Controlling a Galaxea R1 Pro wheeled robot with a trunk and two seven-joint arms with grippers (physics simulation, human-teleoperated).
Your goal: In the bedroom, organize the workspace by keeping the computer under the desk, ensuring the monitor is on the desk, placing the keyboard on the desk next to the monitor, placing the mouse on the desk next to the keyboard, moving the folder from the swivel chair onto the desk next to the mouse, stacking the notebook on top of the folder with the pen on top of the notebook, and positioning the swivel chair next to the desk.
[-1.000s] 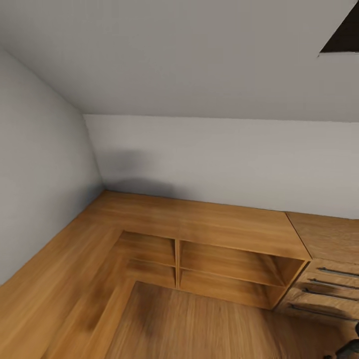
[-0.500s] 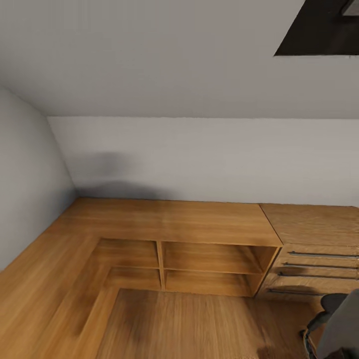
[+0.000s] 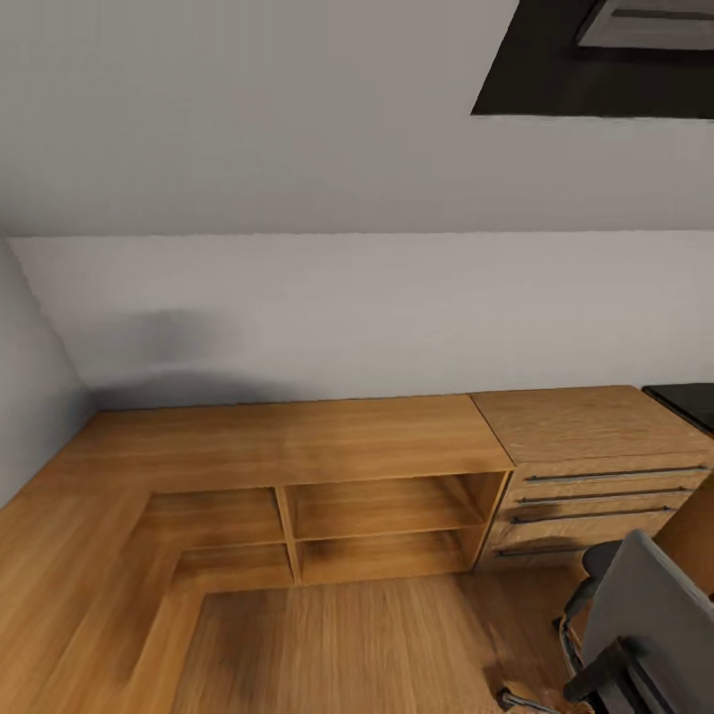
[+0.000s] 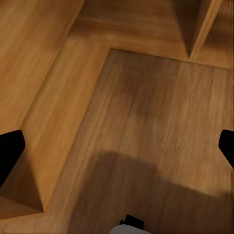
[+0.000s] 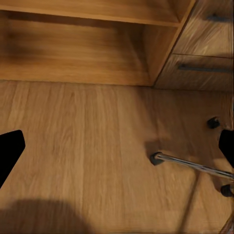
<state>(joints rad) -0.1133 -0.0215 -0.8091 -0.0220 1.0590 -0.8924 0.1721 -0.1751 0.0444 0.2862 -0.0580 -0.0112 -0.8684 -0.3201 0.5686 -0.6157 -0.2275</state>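
The swivel chair (image 3: 650,625), grey-backed with a black armrest, stands on the wood floor at the head view's lower right, in front of a drawer unit. Its chrome base leg (image 5: 192,165) and black castors (image 5: 213,123) show in the right wrist view. A corner of the desk's glossy black top (image 3: 689,402) peeks in at the right edge. My left gripper (image 4: 117,156) hangs open over bare floor beside a low cabinet edge. My right gripper (image 5: 117,151) is open too, above the floor, just short of the chair's base. Nothing is held.
Low light-wood cabinets with open shelves (image 3: 382,521) run along the grey wall and wrap around the left side. A wood drawer unit (image 3: 595,496) with dark handles stands right of them. A dark opening (image 3: 595,69) sits in the sloped ceiling.
The whole head view has swung to the right, so the camera moved. The chair has come further into view and the desk's black corner has appeared at the right edge.
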